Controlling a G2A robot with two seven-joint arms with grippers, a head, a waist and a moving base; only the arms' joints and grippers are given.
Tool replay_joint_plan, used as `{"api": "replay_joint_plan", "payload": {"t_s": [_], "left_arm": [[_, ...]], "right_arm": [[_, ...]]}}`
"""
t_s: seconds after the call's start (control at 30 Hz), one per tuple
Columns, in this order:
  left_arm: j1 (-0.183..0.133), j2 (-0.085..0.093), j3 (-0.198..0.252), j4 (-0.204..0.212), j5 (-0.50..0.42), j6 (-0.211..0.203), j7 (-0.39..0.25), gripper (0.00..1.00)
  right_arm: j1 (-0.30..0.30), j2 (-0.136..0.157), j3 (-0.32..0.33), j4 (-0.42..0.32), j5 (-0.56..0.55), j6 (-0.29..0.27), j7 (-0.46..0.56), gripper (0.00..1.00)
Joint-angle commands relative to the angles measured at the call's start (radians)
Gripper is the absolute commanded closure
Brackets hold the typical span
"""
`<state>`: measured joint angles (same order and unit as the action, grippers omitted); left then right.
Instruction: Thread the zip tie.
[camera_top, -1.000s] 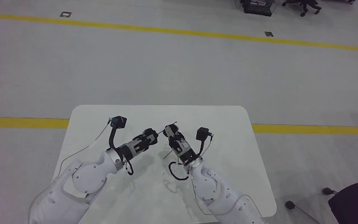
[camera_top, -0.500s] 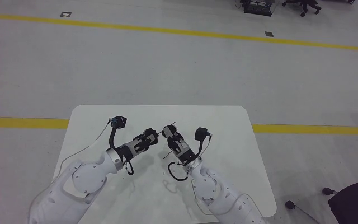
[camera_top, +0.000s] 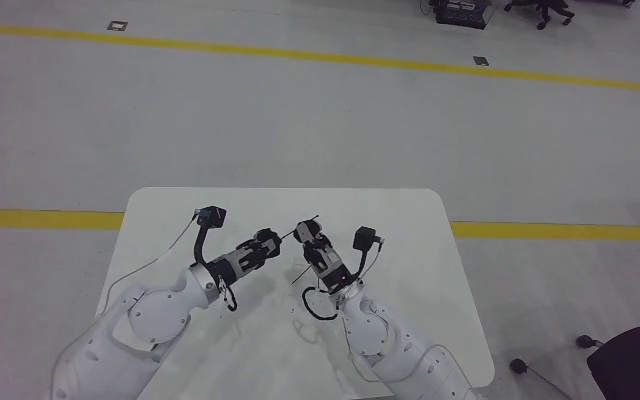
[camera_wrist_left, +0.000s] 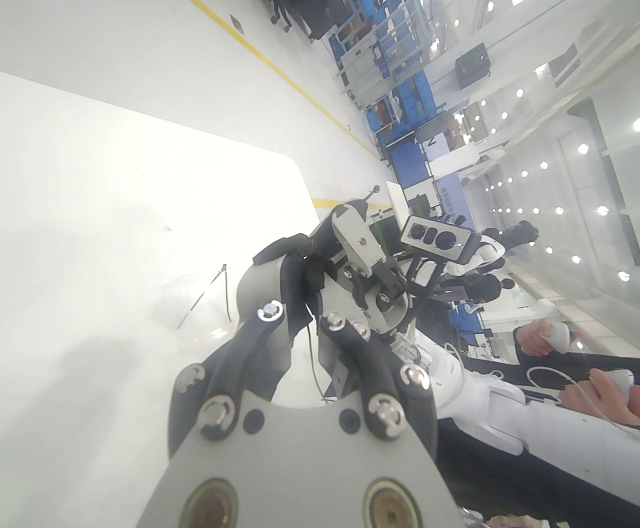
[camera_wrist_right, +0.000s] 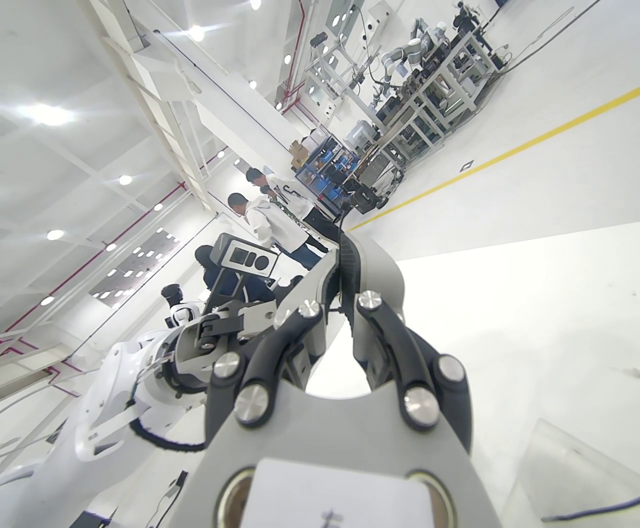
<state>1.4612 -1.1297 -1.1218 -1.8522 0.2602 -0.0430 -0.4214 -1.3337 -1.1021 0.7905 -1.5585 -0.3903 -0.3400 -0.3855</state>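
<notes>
The right pincer (camera_wrist_right: 344, 250) is shut tight on the tie (camera_wrist_right: 343, 220). The black strap runs up between the ribbed pads (camera_wrist_right: 350, 272), and its thin end sticks out past the fingertips. From above, this pincer (camera_top: 305, 236) hangs over the middle of the white bench (camera_top: 400, 230). The tie (camera_top: 312, 220) shows there as a fine dark line slanting away from the robot, beyond the fingers.

The left pincer (camera_wrist_left: 305, 260) is also drawn together, its two linkages meeting close and the black pads bunched at the tip. I cannot tell what, if anything, it has between them. It sits just beside the right pincer (camera_wrist_left: 360, 245), tip toward tip, and the tie's end (camera_wrist_left: 375, 189) pokes up behind that pincer's grey finger. In the top view the left pincer (camera_top: 270, 240) and the right one nearly meet above the bench, with a short dark line bridging the small gap between them. Whether that line reaches into the left one's grip cannot be made out.

A thin black strip (camera_wrist_left: 200, 297) lies on the bench under the two pincers, bent into a narrow V. It shows from above as a short dark mark (camera_top: 299, 278) nearer the robot than the pincers. A sheet of clear plastic (camera_wrist_right: 575, 465) also lies on the bench near the right arm, with a dark strand (camera_wrist_right: 590, 515) at its edge.
</notes>
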Motion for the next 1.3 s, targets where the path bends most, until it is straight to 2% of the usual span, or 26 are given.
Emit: {"api": "replay_joint_plan", "payload": {"t_s": [0.0,0.83,1.27], "left_arm": [[0.000,0.000,0.000,0.000,0.004,0.001,-0.001,1.00],[-0.001,-0.001,0.011,0.005,-0.034,-0.005,0.017,1.00],[0.005,0.001,0.015,-0.008,-0.057,-0.011,0.022,1.00]], "right_arm": [[0.000,0.002,-0.002,0.000,-0.007,0.000,-0.005,1.00],[0.008,0.018,-0.030,-0.004,-0.012,0.000,-0.023,1.00],[0.008,0.028,-0.045,-0.015,0.010,0.000,-0.025,1.00]]}}
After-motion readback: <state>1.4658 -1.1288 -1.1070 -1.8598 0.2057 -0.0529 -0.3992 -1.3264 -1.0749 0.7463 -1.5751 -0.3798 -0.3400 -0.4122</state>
